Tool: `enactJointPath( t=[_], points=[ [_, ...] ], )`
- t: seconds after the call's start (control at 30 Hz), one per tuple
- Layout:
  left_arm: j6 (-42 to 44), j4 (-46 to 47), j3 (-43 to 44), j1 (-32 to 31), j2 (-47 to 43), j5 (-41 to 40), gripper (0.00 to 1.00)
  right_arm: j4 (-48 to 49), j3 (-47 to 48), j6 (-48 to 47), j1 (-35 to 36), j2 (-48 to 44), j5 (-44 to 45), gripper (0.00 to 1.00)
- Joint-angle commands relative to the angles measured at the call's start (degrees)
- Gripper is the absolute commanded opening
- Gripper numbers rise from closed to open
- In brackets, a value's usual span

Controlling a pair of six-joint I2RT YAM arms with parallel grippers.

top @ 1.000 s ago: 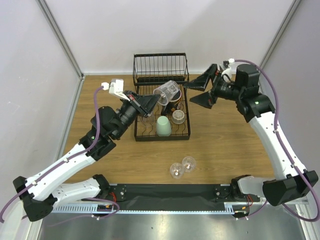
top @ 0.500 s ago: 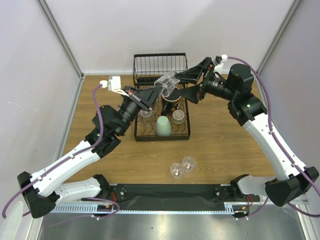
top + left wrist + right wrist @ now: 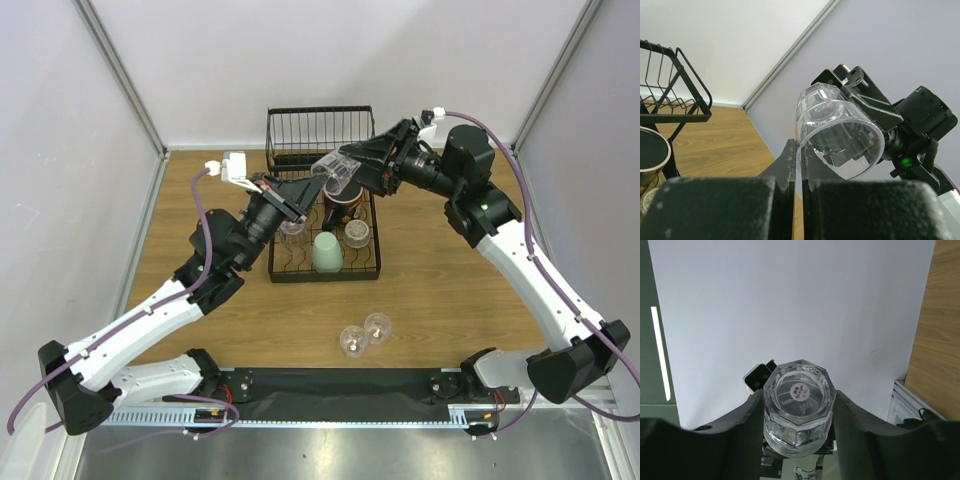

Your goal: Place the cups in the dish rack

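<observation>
A clear glass tumbler [image 3: 337, 172] hangs tilted in the air above the far end of the black wire dish rack [image 3: 272, 262]. My left gripper [image 3: 318, 181] is shut on its rim, pinching the glass wall [image 3: 837, 130] between both fingers. My right gripper [image 3: 366, 167] is closed round the tumbler's base end [image 3: 799, 410], one finger against each side. In the rack sit a mint-green cup [image 3: 327, 252], a pale-rimmed mug [image 3: 345, 199] and two clear tumblers [image 3: 292, 236]. Two more clear tumblers [image 3: 363, 334] stand on the table near me.
The rack's raised wire basket [image 3: 320, 130] stands at the far end, close to the back wall; it also shows in the left wrist view [image 3: 670, 82]. Wooden table [image 3: 450, 270] lies on both sides of the rack. Side walls close in left and right.
My right gripper has swung left from beside the rack and closed round the tumbler's base. My left gripper has raised the tumbler slightly and tilted it toward the right gripper.
</observation>
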Motion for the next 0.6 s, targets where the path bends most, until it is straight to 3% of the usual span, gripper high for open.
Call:
enactJointPath(
  t=[0.0,0.03,0.07,0.1,0.13,0.2,0.23,0.3,0.57],
  points=[
    [-0.96,4.69,0.51,-0.27,-0.45,3.62,0.0,2.45,2.51,-0.3,1.23,2.2,0.61,0.38],
    [-0.96,3.99,0.68,-0.27,-0.45,3.44,0.0,2.37,3.12,-0.65,1.67,2.56,0.34,0.28],
    [-0.61,3.2,0.86,-0.27,-0.36,3.36,0.0,1.85,3.65,-1.35,1.85,2.91,0.25,0.08],
    [-0.34,1.97,1.82,-0.09,-0.27,2.83,0.04,1.67,4.09,-1.97,2.02,3.78,0.08,0.01],
    [-0.08,0.31,2.61,-0.01,-0.18,2.48,0.15,1.32,4.62,-2.67,2.11,4.14,0.16,0.0],
    [0.36,-7.94,4.98,0.35,-0.27,0.55,0.47,-0.87,7.33,-7.39,2.03,4.93,0.78,0.0],
    [0.19,-10.93,5.43,0.96,-0.62,-1.37,0.79,-2.54,9.0,-10.12,2.11,5.98,2.43,0.0],
    [0.62,-16.83,5.43,1.92,-2.54,-2.35,0.96,-8.95,14.01,-17.48,2.11,6.95,6.29,0.0],
    [7.82,-40.04,6.05,6.32,-11.86,-11.41,1.0,-22.04,27.28,-36.85,2.03,17.3,21.85,0.0]
  ],
)
